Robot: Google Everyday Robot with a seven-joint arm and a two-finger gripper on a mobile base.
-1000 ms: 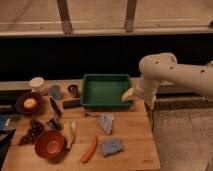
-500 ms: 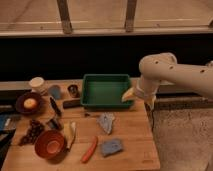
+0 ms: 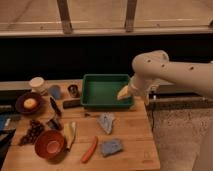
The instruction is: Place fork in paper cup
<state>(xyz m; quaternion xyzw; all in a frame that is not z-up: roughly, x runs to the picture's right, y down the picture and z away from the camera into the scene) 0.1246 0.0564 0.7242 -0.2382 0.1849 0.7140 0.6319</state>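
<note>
Wooden worktop point(image 3: 135, 145) carries the fork point(image 3: 90, 115), lying flat just left of a grey cloth point(image 3: 106, 121) and well apart from the paper cup point(image 3: 36, 84) at far left, while the gripper point(image 3: 124, 93) hangs by the right edge of the green tray point(image 3: 102, 90), fingers spread open, empty.

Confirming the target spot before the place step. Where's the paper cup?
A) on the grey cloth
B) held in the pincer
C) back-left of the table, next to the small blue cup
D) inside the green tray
C: the paper cup stands at the table's back-left, right beside the small blue cup, while the pincer hangs at the right end of the green tray, well away from it.
</note>
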